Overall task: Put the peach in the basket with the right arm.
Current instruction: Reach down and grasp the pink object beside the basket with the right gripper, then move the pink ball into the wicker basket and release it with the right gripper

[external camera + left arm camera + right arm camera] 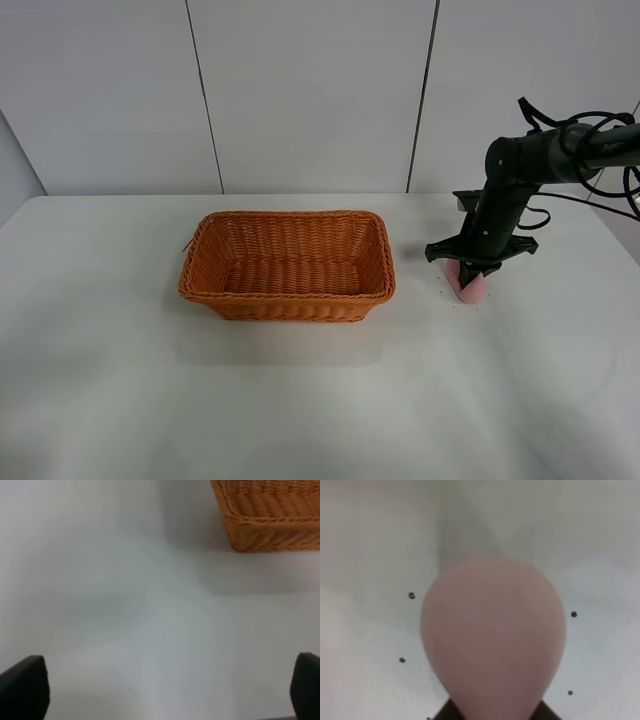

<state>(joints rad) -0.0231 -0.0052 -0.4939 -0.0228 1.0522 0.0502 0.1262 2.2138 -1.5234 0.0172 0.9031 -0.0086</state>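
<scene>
The pink peach [472, 288] lies right of the orange-brown wicker basket [288, 265], low at the table surface. My right arm [505, 190] reaches straight down onto it, and the right gripper [470, 274] is shut on the peach. In the right wrist view the peach [492, 640] fills the middle, blurred and very near, with dark finger [448, 714] parts pressed against its lower sides. The left gripper [165, 692] is open over bare table, and a corner of the basket [270, 515] shows beyond it.
The white table [300, 400] carries small black dots [411, 595] around the peach. A grey panelled wall [300, 90] stands behind the table. The basket is empty inside. The left arm is out of the exterior view.
</scene>
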